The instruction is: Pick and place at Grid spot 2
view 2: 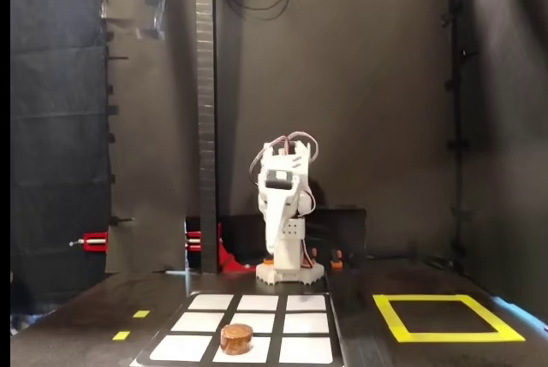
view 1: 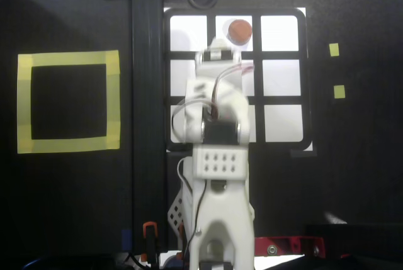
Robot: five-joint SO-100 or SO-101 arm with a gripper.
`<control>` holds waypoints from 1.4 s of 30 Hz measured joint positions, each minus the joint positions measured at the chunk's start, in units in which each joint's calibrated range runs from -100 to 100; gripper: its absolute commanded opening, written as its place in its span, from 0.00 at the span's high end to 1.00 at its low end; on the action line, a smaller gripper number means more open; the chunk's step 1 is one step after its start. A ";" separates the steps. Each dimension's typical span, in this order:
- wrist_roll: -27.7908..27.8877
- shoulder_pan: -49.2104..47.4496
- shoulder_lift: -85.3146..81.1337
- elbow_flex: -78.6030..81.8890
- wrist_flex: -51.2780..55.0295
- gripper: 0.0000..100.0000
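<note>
Brown puck [view 1: 239, 30] on Grid spot 2 [view 1: 233, 41], folded arm [view 1: 217, 119] overhanging grid, end effector's grip state unclear

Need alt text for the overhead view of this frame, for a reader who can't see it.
A brown disc lies in the top-middle white cell of a black-framed 3x3 grid, with the white robot arm folded over the grid's middle column. An empty yellow tape square sits to the left on the black table.

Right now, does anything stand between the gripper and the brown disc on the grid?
Nothing visible does. The brown disc lies alone in Grid spot 2, and the cells between it and the folded-back arm are bare in the fixed view. The gripper itself can't be made out.
</note>
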 measured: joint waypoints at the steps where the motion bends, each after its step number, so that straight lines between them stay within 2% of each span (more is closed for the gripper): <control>1: 0.00 -0.08 -2.70 2.83 0.00 1.00; 10: 0.00 0.00 -20.97 13.14 9.44 1.00; 19: 0.00 0.25 -21.41 19.25 7.80 1.00; 42: 0.00 0.25 -21.41 19.43 7.55 1.00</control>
